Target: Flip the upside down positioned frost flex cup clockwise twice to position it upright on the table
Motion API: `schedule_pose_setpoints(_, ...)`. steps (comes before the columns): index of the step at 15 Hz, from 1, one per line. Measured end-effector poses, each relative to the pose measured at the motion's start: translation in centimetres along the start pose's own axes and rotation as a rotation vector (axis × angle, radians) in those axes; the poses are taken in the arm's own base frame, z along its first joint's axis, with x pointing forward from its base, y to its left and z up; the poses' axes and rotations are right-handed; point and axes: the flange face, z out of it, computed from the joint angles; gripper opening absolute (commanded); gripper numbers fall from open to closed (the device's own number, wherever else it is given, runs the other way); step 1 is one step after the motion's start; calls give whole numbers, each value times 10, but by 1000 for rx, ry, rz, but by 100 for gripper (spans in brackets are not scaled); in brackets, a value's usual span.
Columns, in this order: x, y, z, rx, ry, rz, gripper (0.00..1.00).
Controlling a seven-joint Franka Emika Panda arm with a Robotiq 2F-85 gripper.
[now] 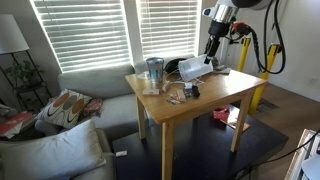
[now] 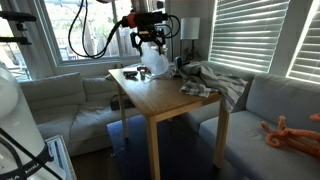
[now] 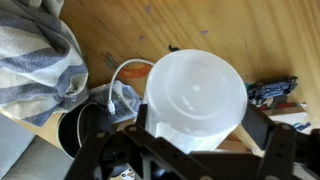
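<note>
The frost flex cup [image 3: 195, 90], whitish and translucent, fills the middle of the wrist view with its flat base turned toward the camera. My gripper [image 3: 197, 125] is opening around it, a dark finger [image 3: 262, 130] on each side of its wall. In both exterior views the gripper [image 1: 213, 48] [image 2: 147, 45] hangs well above the far end of the light-wood table [image 1: 205, 98] [image 2: 165, 100]. The cup's mouth is hidden.
A grey tumbler [image 1: 153, 70] stands near a table corner. A striped grey cloth [image 3: 35, 55] [image 2: 205, 80] lies crumpled on the table, with a black round object [image 3: 80, 130], a white cable [image 3: 125, 75] and a small blue item [image 3: 272, 92] below the cup. Sofas [image 1: 90, 85] flank the table.
</note>
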Motion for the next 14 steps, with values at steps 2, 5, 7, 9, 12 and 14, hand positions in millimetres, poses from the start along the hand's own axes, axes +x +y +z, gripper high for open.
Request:
schedule_pose_setpoints(2,-3,3,1,6,-4,0,100)
schedule_pose_setpoints(5,-8,4,3,23,-28,8,100)
schedule_pose_setpoints(7,-11,4,4,32,-51,18,100)
schedule_pose_setpoints(9,-11,3,1,36,-81,43,100)
schedule_pose_setpoints(12,-1,-10,-15,-8,-148,131,100)
schedule_pose_setpoints(14,15,-27,-36,-35,-187,233,100)
